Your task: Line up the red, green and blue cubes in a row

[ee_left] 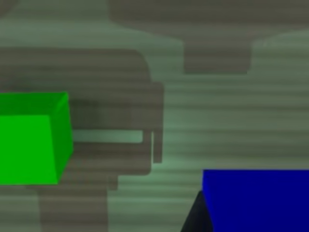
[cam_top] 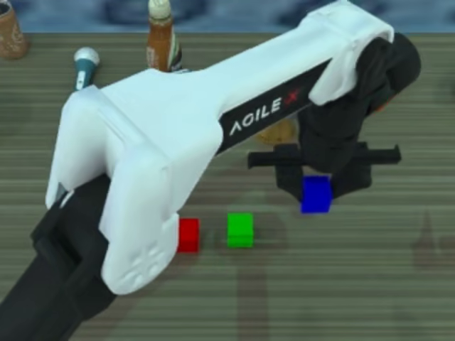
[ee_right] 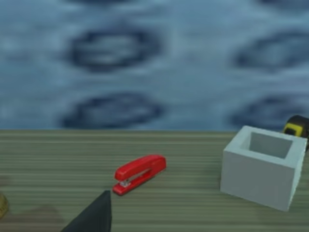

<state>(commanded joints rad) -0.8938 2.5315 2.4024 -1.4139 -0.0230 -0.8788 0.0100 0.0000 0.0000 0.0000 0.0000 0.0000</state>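
The red cube (cam_top: 188,234) and the green cube (cam_top: 240,230) sit side by side on the table, a small gap between them. My left gripper (cam_top: 316,186) is shut on the blue cube (cam_top: 316,195), held slightly above the table, to the right of the green cube and a little farther back. In the left wrist view the blue cube (ee_left: 256,200) fills the near corner beside one dark finger (ee_left: 197,220), with the green cube (ee_left: 31,142) off to the side. My right arm is outside the top view; a dark part of the right gripper (ee_right: 94,217) shows in its wrist view.
A brown bottle (cam_top: 161,35), a microphone (cam_top: 85,64) and a cup (cam_top: 11,32) stand along the table's back left. In the right wrist view a red stapler (ee_right: 140,174), a grey open box (ee_right: 260,166) and a yellow tape measure (ee_right: 297,128) lie on the table.
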